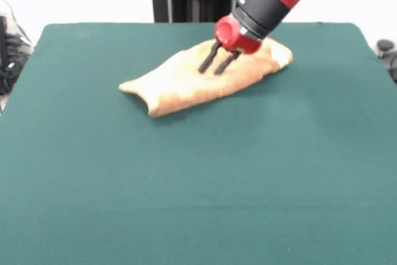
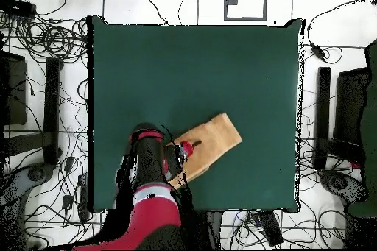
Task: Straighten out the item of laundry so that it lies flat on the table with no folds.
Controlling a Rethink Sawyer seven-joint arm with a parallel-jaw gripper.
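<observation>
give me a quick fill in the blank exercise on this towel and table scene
1. The towel lies on a table covered in dark ____ fabric.
2. The two fingers of the tool are spread ____ above the towel.
3. The towel's colour is orange-____.
4. In the overhead view the towel lies nearer the table's ____ edge.

Missing words: green; apart; tan; bottom

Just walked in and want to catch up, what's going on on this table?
A red and black robot arm is working on an orange-tan terry-cloth towel lying on the dark green felt-covered table. Its gripper, two dark fingers slightly apart, points down at the towel's upper surface, toward the robot's end. The towel looks doubled over and bunched, not spread flat, so the straightening isn't done.
</observation>
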